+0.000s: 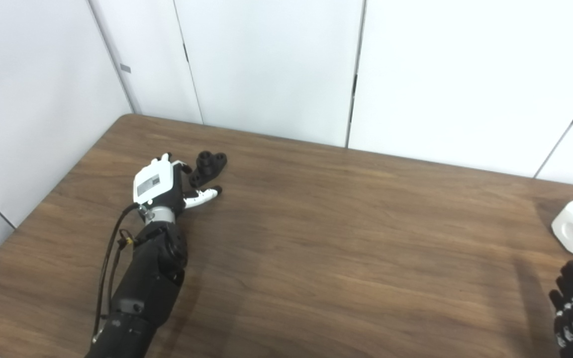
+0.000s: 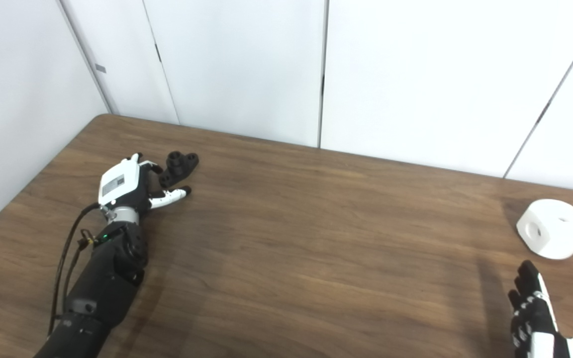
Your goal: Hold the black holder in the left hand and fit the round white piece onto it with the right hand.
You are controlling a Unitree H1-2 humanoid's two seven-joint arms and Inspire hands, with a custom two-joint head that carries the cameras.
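Both parts lie on the table, neither yet held.

Our left hand, fingers apart and empty, sits just beside the black holder, lying down-left of it; far right, the round white piece rests beyond our open right hand, partly cut off.

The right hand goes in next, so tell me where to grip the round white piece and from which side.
Grip the round white piece across its chamfered outer sides, coming from above and the near side, where the right hand waits with fingers apart. It lies flat on the table, holes on top and side, so keep fingers off those.
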